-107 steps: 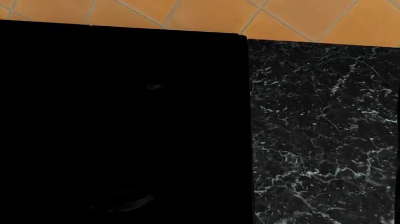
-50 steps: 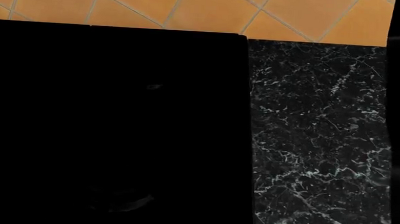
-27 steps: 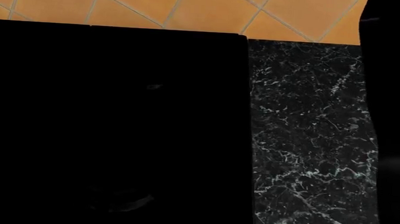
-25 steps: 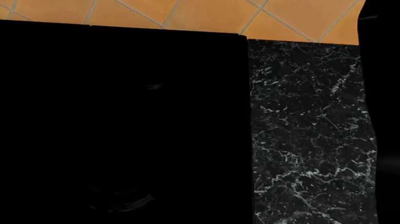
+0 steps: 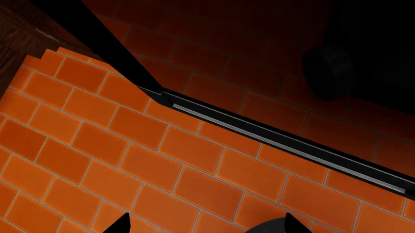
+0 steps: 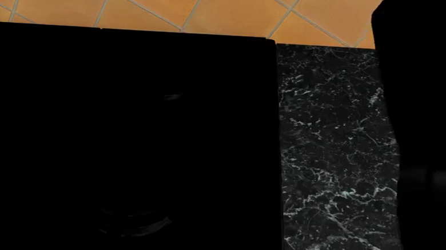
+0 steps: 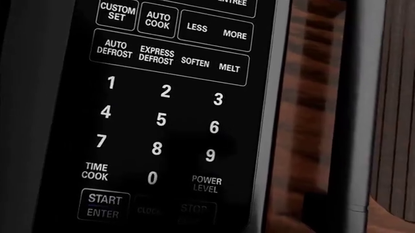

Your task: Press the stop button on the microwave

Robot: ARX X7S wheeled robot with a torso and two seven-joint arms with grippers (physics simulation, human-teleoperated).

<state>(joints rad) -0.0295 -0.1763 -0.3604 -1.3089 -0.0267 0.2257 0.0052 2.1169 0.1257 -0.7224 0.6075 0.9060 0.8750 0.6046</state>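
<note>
The right arm's jaws are out of sight, so I cannot tell whether they are released or clenched; the left gripper point(image 5: 204, 224) shows two separated tips over orange floor tiles point(image 5: 97, 160). The right wrist camera faces the microwave keypad point(image 7: 162, 121), with the dim stop button point(image 7: 194, 209) on its lowest row, right of START point(image 7: 104, 205). Centre one fingertip on it and push straight in, lightly.

Stop button point(image 7: 196, 211) dim, wholly in frame; right pincer unseen.
</note>
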